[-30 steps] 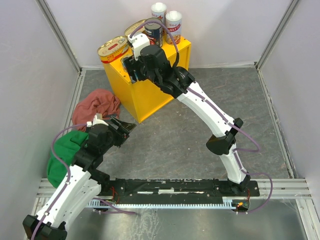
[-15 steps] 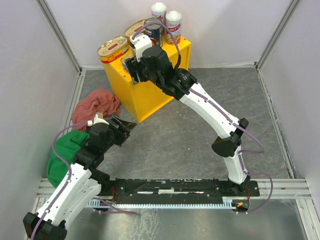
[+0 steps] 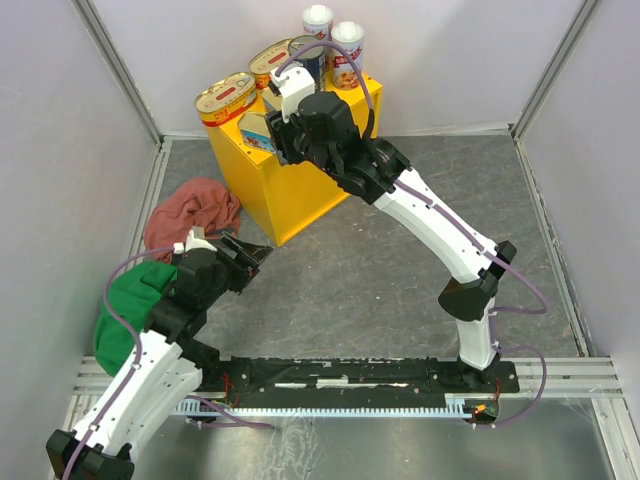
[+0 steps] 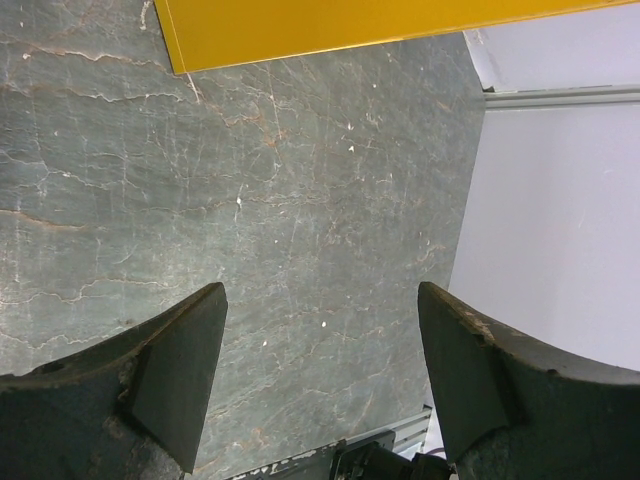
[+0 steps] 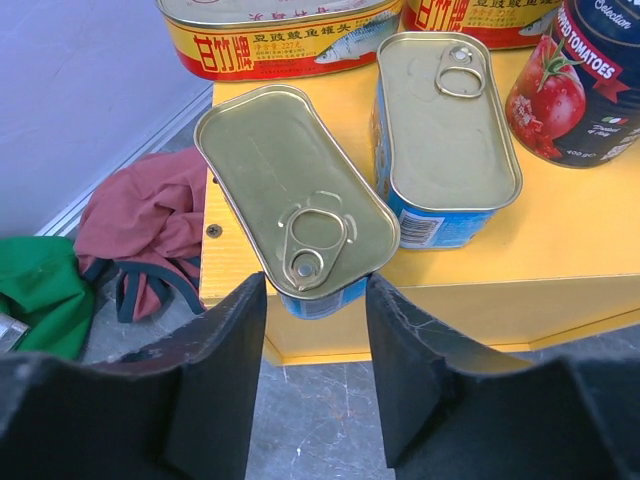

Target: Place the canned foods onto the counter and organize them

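The yellow counter (image 3: 300, 190) carries two oval gold tins (image 3: 226, 97) (image 3: 270, 58), a dark round can (image 3: 308, 52) and two tall white-topped cans (image 3: 317, 25) (image 3: 347, 52). In the right wrist view a rectangular gold tin (image 5: 450, 130) lies on the counter top (image 5: 560, 250), next to the dark tomato can (image 5: 585, 90). My right gripper (image 5: 315, 290) is closing on the near end of the other rectangular gold tin (image 5: 290, 190), at the counter's front left edge. It also shows in the top view (image 3: 268, 128). My left gripper (image 4: 320, 300) is open and empty over the floor.
A red cloth (image 3: 195, 215) and a green cloth (image 3: 135, 300) lie on the grey floor left of the counter, by my left arm. Grey walls enclose the workspace on three sides. The counter's lower front edge (image 4: 300, 25) shows in the left wrist view.
My right arm has drawn back a little to the right, and the rectangular tin is still on the counter's front left part. The left arm has not moved.
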### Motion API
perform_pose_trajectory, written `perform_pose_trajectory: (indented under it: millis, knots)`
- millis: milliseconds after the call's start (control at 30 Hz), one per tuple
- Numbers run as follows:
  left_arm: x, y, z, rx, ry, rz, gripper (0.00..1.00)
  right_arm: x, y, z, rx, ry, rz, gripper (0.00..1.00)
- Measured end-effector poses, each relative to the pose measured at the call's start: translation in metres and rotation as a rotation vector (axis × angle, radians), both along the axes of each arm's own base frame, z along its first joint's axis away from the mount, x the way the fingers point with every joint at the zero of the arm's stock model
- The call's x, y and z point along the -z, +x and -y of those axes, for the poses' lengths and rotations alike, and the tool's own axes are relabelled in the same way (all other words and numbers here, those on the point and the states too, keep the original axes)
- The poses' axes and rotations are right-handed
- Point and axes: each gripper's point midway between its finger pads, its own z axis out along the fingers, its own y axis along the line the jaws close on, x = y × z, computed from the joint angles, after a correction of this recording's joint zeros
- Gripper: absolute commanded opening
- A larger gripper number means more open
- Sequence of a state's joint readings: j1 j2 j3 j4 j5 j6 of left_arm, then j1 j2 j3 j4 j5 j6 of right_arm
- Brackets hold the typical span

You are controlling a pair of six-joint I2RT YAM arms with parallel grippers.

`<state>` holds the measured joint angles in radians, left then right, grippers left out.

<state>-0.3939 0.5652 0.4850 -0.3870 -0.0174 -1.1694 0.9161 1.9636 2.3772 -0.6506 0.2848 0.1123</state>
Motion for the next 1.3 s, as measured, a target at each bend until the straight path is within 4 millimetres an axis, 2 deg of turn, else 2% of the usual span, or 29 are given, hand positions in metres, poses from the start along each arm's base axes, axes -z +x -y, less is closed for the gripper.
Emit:
perform_pose_trajectory:
  millis: [167, 500, 633, 733, 933, 1067, 1233, 1300]
  knots:
    - [-0.001, 0.0, 0.0, -0.001, -0.001, 0.003, 0.83, 0.001, -0.002, -0.003, -0.021, 0.006, -0.008, 0.45]
    - [0.0, -0.001, -0.002, -0.007, 0.004, 0.002, 0.83, 0.001, -0.009, -0.013, -0.066, 0.027, -0.026, 0.44]
    - [-0.008, 0.002, -0.002, -0.009, 0.007, 0.029, 0.83, 0.002, -0.011, -0.021, -0.087, 0.032, -0.027, 0.44]
    - [-0.029, 0.012, -0.004, -0.021, 0.027, 0.079, 0.83, 0.006, -0.012, -0.024, -0.098, 0.027, -0.034, 0.44]
    - [-0.107, 0.049, -0.007, -0.073, 0.079, 0.261, 0.81, 0.007, -0.016, -0.027, -0.115, 0.025, -0.04, 0.44]
    - [-0.143, 0.071, -0.012, -0.119, 0.124, 0.336, 0.78, 0.007, -0.017, -0.028, -0.125, 0.026, -0.042, 0.44]
    - [-0.175, 0.091, -0.02, -0.187, 0.179, 0.399, 0.58, 0.01, -0.018, -0.028, -0.128, 0.022, -0.046, 0.44]
    - [-0.185, 0.095, -0.025, -0.21, 0.199, 0.419, 0.57, 0.014, -0.018, -0.027, -0.127, 0.013, -0.052, 0.43]
